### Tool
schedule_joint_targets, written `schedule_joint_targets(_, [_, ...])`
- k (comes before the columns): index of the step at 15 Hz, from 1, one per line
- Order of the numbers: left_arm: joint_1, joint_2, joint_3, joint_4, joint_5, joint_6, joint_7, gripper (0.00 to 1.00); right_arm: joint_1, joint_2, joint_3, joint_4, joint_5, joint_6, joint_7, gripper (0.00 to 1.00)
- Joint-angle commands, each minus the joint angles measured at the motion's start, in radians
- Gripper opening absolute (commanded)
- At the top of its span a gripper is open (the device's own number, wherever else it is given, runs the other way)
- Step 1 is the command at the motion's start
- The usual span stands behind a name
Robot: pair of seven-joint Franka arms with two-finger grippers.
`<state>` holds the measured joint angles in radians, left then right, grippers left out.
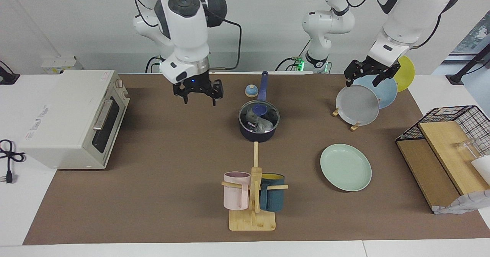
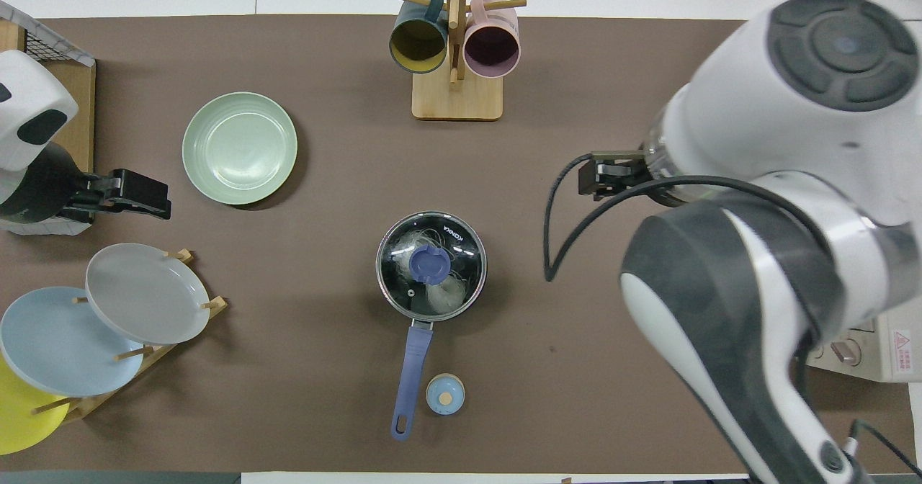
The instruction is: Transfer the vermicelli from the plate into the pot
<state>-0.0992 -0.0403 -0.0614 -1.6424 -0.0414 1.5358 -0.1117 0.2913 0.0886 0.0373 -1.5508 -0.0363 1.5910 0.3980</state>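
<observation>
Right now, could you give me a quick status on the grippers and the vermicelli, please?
Right gripper open, empty, over bare mat. Left gripper open, waiting over plate rack. Vermicelli in pot, glass lid on. Plate empty.

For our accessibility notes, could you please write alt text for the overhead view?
A dark saucepan with a blue handle sits mid-table, its glass lid on and vermicelli inside; the mint-green plate lies empty. The open right gripper hangs over bare mat near the toaster oven, the open left gripper beside the plate rack.
</observation>
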Motion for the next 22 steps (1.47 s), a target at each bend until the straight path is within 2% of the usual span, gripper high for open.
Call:
schedule_joint_targets(1, [-0.002,-0.009,0.008,-0.002,-0.006,-0.008,0.003,1.00,-0.079,-0.046,0.006,0.029,0.006,-0.104,-0.131,1.00])
schedule_joint_targets(3, [-0.002,-0.009,0.008,-0.002,-0.006,-0.008,0.003,1.00,-0.147,-0.064,0.006,0.046,0.013,-0.167,-0.227,1.00])
schedule_joint_targets(6, [-0.002,-0.009,0.008,-0.002,-0.006,-0.008,0.003,1.00,-0.211,-0.073,-0.003,0.020,0.010,-0.184,-0.312,1.00])
schedule_joint_targets(14, [-0.002,-0.009,0.008,-0.002,-0.006,-0.008,0.003,1.00,-0.216,-0.044,-0.111,0.026,0.013,-0.146,-0.386,1.00])
schedule_joint_targets(18, [-0.002,-0.009,0.008,-0.002,-0.006,-0.008,0.003,1.00,-0.219,-0.046,-0.067,0.029,0.035,-0.189,-0.413,1.00])
schedule_joint_targets(22, [-0.002,-0.009,0.008,-0.002,-0.006,-0.008,0.003,1.00,-0.212,-0.009,-0.077,0.054,0.035,-0.209,-0.443,1.00])
